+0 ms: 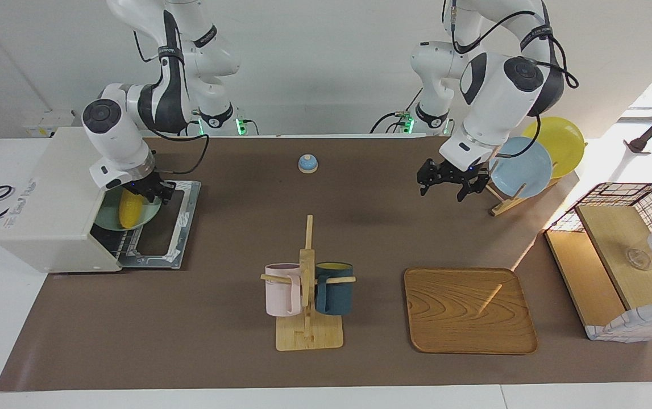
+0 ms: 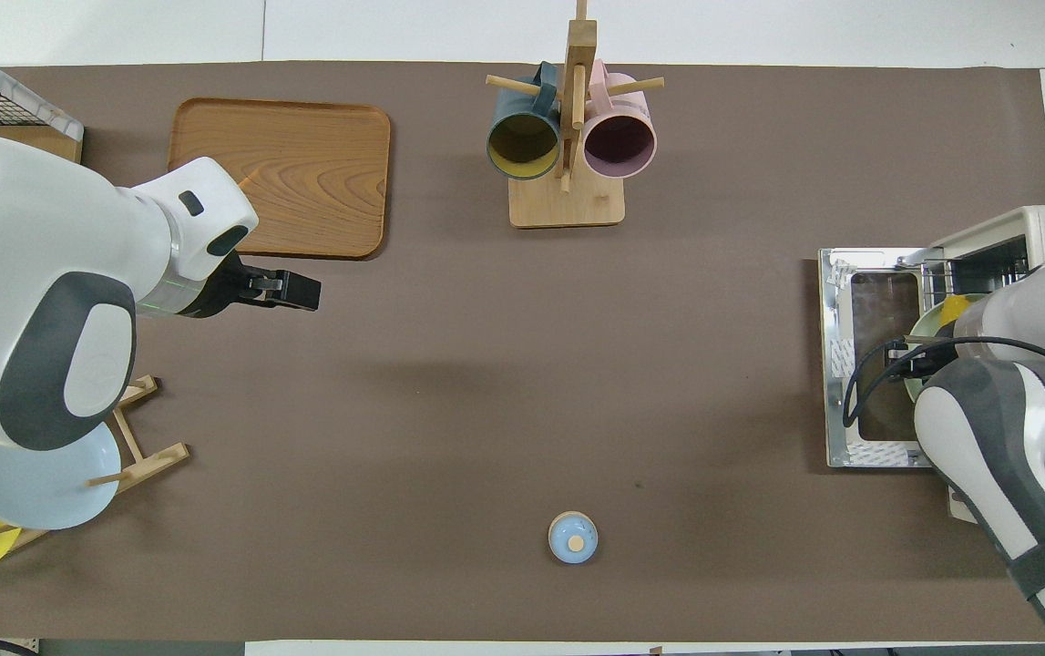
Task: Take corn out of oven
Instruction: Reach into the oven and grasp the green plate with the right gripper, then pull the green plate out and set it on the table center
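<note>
Right hand (image 1: pixel 145 192) is down at the mouth of the oven (image 1: pixel 47 199), at the rim of the plate, beside the corn; whether its fingers grip the cob cannot be told. Corn lies on the pale green plate (image 1: pixel 111 218) on the oven rack, above the dropped-open door (image 1: pixel 173 224). Left hand (image 1: pixel 451 180) waits with fingers spread, grasping nothing, over bare bench (image 1: pixel 371 216), a plate rack (image 1: pixel 510 199) beside it.
</note>
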You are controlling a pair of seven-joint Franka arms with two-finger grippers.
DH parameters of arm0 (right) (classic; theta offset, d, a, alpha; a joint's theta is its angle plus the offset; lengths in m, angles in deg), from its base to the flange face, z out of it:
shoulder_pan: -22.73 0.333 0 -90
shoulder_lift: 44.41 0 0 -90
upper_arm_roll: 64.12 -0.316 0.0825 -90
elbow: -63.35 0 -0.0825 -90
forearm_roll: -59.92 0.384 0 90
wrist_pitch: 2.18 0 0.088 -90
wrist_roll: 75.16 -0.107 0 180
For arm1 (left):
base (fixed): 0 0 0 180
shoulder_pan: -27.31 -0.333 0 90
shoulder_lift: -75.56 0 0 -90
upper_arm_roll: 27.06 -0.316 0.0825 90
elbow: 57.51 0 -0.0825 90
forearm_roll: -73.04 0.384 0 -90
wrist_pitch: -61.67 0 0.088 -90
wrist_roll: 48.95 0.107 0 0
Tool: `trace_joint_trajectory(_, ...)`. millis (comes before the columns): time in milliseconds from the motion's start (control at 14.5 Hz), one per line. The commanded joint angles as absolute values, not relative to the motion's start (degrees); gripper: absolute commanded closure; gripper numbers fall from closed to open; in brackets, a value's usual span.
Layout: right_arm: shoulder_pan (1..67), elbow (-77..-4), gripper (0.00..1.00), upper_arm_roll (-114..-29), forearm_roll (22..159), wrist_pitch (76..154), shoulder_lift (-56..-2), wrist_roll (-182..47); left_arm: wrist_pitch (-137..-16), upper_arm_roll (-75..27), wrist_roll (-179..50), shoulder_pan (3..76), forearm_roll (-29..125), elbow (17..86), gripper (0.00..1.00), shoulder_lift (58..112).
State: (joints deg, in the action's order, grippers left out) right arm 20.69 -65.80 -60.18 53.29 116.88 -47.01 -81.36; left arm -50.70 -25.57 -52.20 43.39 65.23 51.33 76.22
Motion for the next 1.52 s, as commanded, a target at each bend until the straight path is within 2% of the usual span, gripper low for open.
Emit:
trace_joint_trajectory(0,19.8,-67.9,0.94,-60.6,52.2,117.4,-49.0,-79.2,-51.8,-26.1,-51.9,43.9,64.2,52.2,0.00,75.8)
trace_joint_trajectory(69,19.8,-68.0,1.00,-60.6,52.2,117.4,-49.0,-77.2,-51.8,-26.1,-51.9,43.9,64.2,52.2,0.00,75.8)
trace_joint_trajectory(345,21.7,-65.2,1.00,-61.2,52.2,116.4,-48.0,-74.8,-51.8,-26.1,-51.9,43.9,63.9,52.1,0.00,75.8)
trace_joint_trajectory(621,30.1,-57.4,1.00,-61.4,52.3,110.6,-45.1,-81.5,-51.8,-26.1,-51.9,43.9,63.9,52.1,0.00,75.8)
trace_joint_trajectory(966,41.4,-46.4,1.00,-61.5,52.7,104.1,-37.9,-96.5,-52.1,-26.1,-51.9,43.8,63.9,51.9,0.00,75.9)
trace_joint_trajectory(1241,48.6,-43.7,1.00,-61.6,53.8,103.1,-36.8,-103.9,-52.5,-26.1,-51.9,43.8,63.9,51.9,0.00,75.9)
trace_joint_trajectory(1448,54.4,-35.3,1.00,-61.7,54.2,100.6,-29.1,-112.8,-52.6,-26.1,-51.9,43.8,63.9,51.9,0.00,75.9)
